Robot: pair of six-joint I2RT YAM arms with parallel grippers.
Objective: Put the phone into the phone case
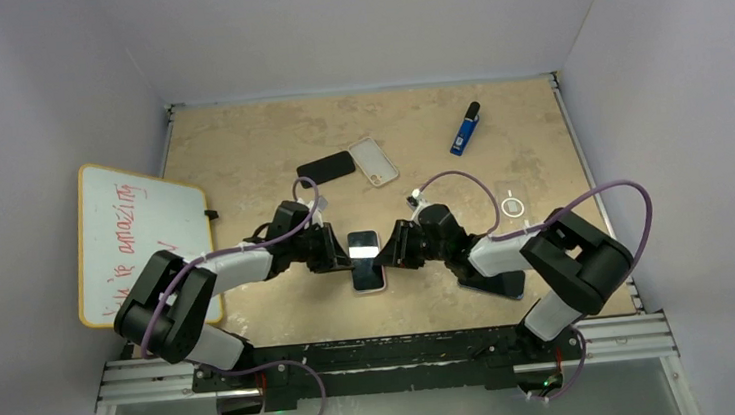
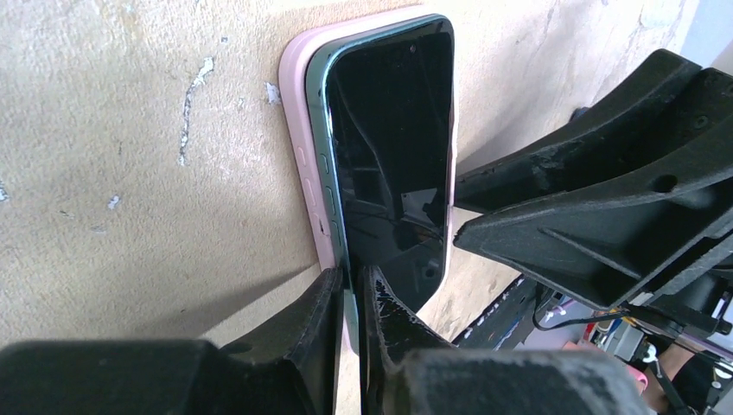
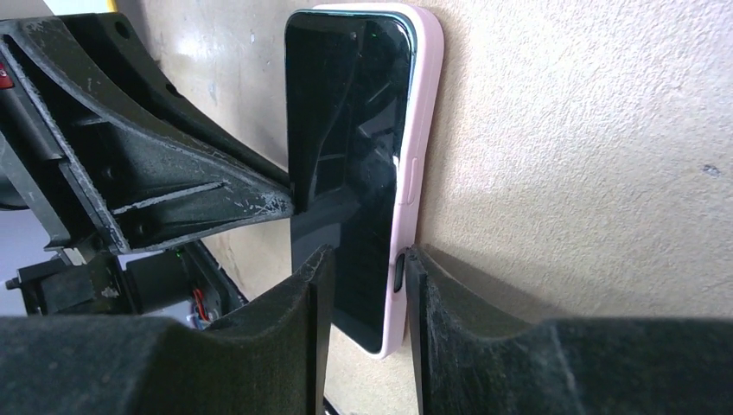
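The phone (image 1: 366, 256), dark screen up, lies inside the pink phone case (image 2: 298, 147) at the middle of the table. In the left wrist view the phone (image 2: 393, 147) shows a green edge standing proud of the case's left rim. My left gripper (image 2: 350, 281) is shut on that left edge, one finger outside the case and one on the screen. From the other side my right gripper (image 3: 363, 264) is part open across the phone (image 3: 346, 147) and the case (image 3: 419, 147), one finger on the screen and one against the pink wall. Both grippers meet at the phone in the top view.
A whiteboard (image 1: 135, 238) with red writing hangs over the table's left edge. At the back lie a black phone (image 1: 326, 167), a clear case (image 1: 373, 161) and a blue object (image 1: 465, 129). Another clear case (image 1: 513, 205) and a dark flat item (image 1: 496, 285) sit by the right arm.
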